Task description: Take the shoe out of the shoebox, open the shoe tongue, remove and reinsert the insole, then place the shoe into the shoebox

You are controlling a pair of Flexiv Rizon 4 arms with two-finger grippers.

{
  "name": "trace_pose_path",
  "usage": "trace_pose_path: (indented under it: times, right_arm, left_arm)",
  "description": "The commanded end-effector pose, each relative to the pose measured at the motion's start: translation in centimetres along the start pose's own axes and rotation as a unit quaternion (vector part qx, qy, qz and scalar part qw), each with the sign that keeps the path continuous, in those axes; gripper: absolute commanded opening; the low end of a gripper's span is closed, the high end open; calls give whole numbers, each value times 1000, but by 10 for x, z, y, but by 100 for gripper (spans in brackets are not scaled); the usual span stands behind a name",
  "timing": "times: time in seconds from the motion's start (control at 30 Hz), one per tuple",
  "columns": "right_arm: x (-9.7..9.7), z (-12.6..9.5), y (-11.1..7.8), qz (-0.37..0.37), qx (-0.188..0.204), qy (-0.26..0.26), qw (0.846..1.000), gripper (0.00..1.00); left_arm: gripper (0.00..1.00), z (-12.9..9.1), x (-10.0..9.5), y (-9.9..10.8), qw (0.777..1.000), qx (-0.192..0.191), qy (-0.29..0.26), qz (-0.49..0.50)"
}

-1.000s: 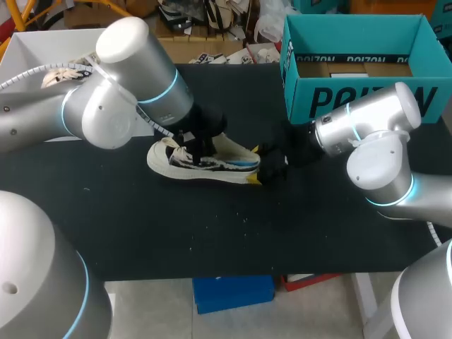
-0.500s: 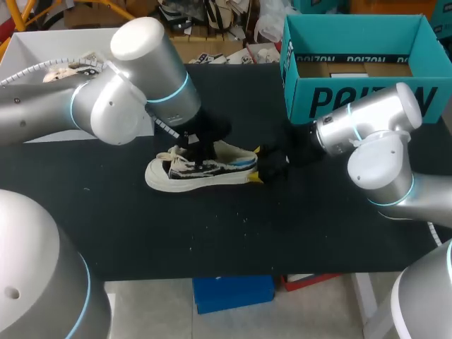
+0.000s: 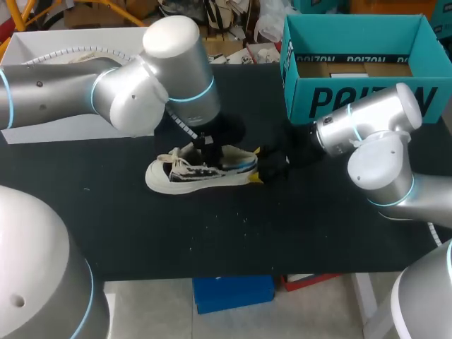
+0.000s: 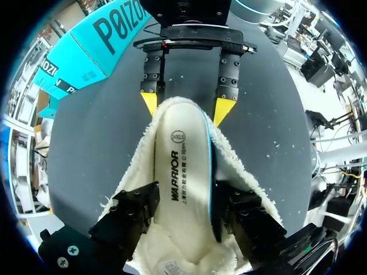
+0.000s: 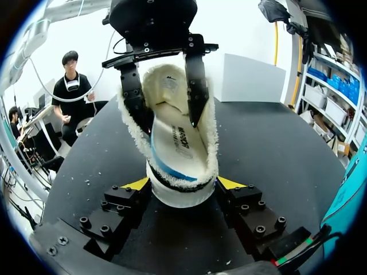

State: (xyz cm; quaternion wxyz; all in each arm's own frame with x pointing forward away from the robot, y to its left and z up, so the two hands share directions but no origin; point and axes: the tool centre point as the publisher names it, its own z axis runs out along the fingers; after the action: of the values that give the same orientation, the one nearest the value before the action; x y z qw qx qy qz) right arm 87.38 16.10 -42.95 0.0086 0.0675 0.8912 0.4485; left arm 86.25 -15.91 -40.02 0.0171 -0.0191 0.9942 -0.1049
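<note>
In the middle of the table [image 3: 212,240] the shoe [image 3: 201,169] lies lengthwise, parallel to the front edge, toe toward the left edge and heel toward the right. The right gripper [image 5: 183,184] clamps the heel from both sides. The left gripper [image 4: 189,212] hangs above, fingers [image 4: 137,209] apart inside the fleecy mouth, flanking the insole [image 4: 183,172]. The shoebox [image 3: 353,99] stands at the far left corner.

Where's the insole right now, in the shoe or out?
In. The insole lies inside the shoe, with fleece lining around it on both sides; the right gripper is shut on the heel.
</note>
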Motion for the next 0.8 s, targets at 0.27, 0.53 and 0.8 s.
trace_pose_path:
  times: [0.27,0.53,0.8]
  right_arm:
    - [-1,0,2,1,1,0,1000,0]
    - [-1,0,2,1,1,0,1000,0]
    - [-1,0,2,1,1,0,1000,0]
  left_arm:
    - [47,9,-3,-12,1000,-8,-6,9]
    - [46,17,-5,-24,1000,0,-3,17]
    - [38,21,-8,-36,999,11,-20,22]
